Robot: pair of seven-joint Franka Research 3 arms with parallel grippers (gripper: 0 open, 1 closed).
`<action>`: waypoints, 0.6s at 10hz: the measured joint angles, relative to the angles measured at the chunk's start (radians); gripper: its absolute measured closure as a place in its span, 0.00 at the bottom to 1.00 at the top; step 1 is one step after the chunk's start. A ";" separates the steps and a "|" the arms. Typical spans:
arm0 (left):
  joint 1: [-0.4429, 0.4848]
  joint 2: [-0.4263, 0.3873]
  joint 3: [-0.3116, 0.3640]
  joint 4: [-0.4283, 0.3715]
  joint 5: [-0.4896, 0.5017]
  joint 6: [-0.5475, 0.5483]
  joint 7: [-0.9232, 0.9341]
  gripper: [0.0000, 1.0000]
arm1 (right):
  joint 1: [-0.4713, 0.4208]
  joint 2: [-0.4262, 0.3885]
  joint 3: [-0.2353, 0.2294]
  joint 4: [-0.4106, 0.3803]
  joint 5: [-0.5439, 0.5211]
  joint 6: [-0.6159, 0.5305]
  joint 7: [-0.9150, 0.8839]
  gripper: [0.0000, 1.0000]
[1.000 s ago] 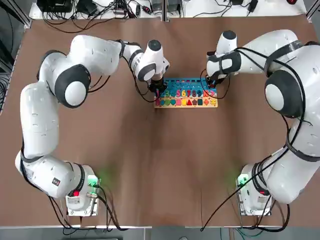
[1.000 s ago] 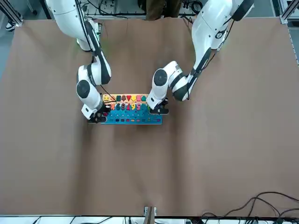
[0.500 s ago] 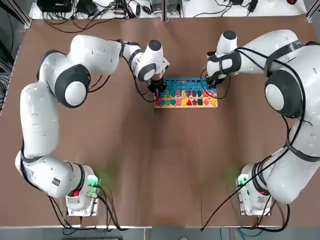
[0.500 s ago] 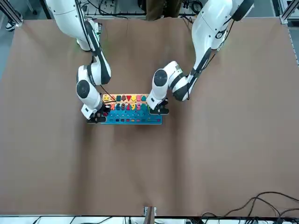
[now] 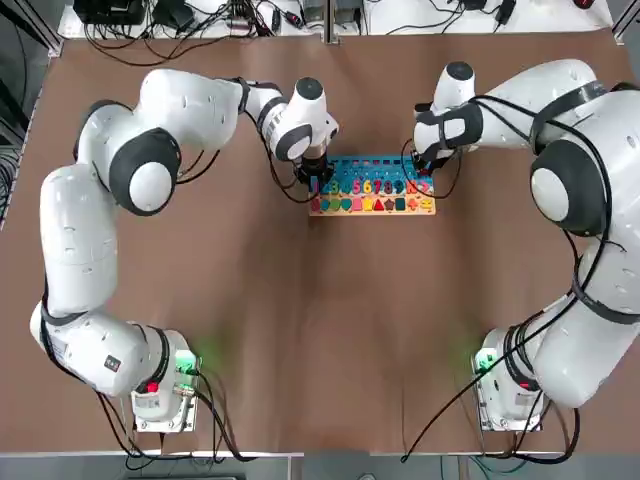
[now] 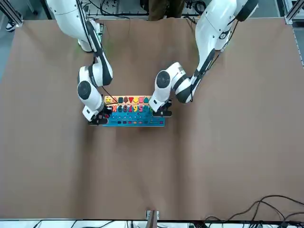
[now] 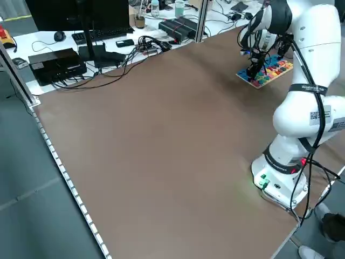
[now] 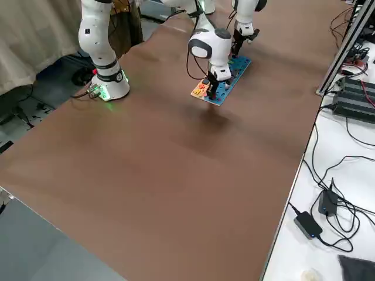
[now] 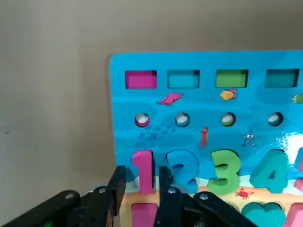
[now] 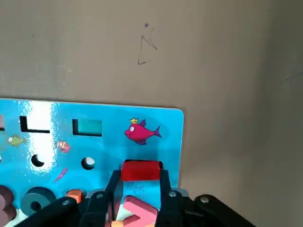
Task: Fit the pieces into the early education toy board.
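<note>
Left gripper: We see the robot's left gripper (image 9: pixel 142 169) over the board's left end in the top view, its jaws parted and nothing clasped between them.
Pink number 1: We find the pink number 1 (image 9: pixel 144 172) between those jaws but free of them, lying in the number row.
Toy board: We place the early education toy board (image 9: pixel 213 61) flat on the brown tabletop (image 5: pixel 320 320), beneath both grippers, its blue part toward the far side and its pale strip toward the robot.
Open recesses: We count several rectangular slots along the blue part, a teal-floored slot (image 10: pixel 87 126) among them, with no block standing in them.
Right gripper: We see the right gripper (image 10: pixel 140 174) at the board's right end, clenched on a red block.
Red block: We spot the red block (image 10: pixel 140 170) at the blue part near its right edge; whether it sits fully in its recess, we cannot tell.
Step in hand: We judge this to be the seating of the red block, while the left arm stands free.
Next move: We expect the right gripper to need alignment with the recess, a gentle push down, then a straight release; a tilted block could catch on the rim.
</note>
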 joint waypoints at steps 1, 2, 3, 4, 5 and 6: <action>0.000 -0.001 -0.001 0.003 0.000 -0.009 0.000 0.64 | 0.000 -0.001 0.000 -0.002 0.000 0.002 0.000 0.64; 0.000 -0.004 -0.002 0.005 0.000 -0.016 0.000 0.64 | 0.000 -0.003 0.000 -0.006 0.000 0.005 0.000 0.64; 0.000 -0.007 -0.002 0.007 0.000 -0.019 0.000 0.64 | 0.000 -0.009 0.000 -0.015 0.000 0.002 0.000 0.64; 0.000 -0.010 -0.003 0.007 0.000 -0.022 0.000 0.64 | 0.000 -0.016 0.001 -0.028 0.000 -0.002 0.000 0.64; 0.000 -0.013 -0.004 0.008 0.000 -0.027 0.000 0.64 | 0.001 -0.020 0.001 -0.040 0.000 -0.004 0.000 0.64; 0.001 -0.015 -0.007 0.009 0.000 -0.036 0.000 0.64 | 0.001 -0.023 0.001 -0.045 0.000 -0.004 0.000 0.64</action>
